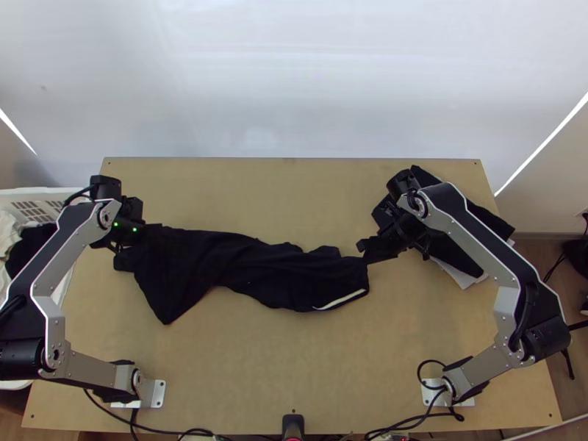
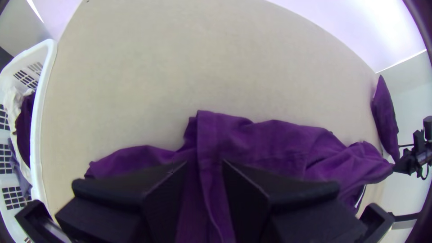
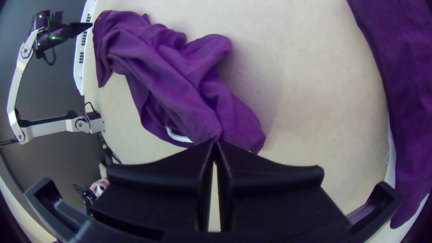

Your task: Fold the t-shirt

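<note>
two grippers stand at opposite ends of one dark t-shirt (image 1: 242,261) in the top view. it lies bunched into a long, rumpled band on the table (image 1: 294,375), its long axis running mostly side to side, between the arms. the left gripper (image 1: 153,227) is over the band's left end; the right gripper (image 1: 364,253) is at its right end, near a short white strip (image 1: 340,300). past the right gripper, a separate dark cloth pile (image 1: 470,250) lies at the table's far right.

in the left wrist view, the left gripper's fingers stand apart, with shirt fabric visible in the gap; i can't make out any pinch there. the band leads away from this gripper towards the other arm, so the left is the nearer one for the left end. the white basket (image 2: 38,121) sits beside the table on that side.

in the right wrist view, the right gripper's fingertips meet on a gathered bit of the shirt, and the rest stretches off towards the left arm. the next move probably turns on that line: the left closing on its end, then both pulling apart along the axis to open out the bunching.
</note>
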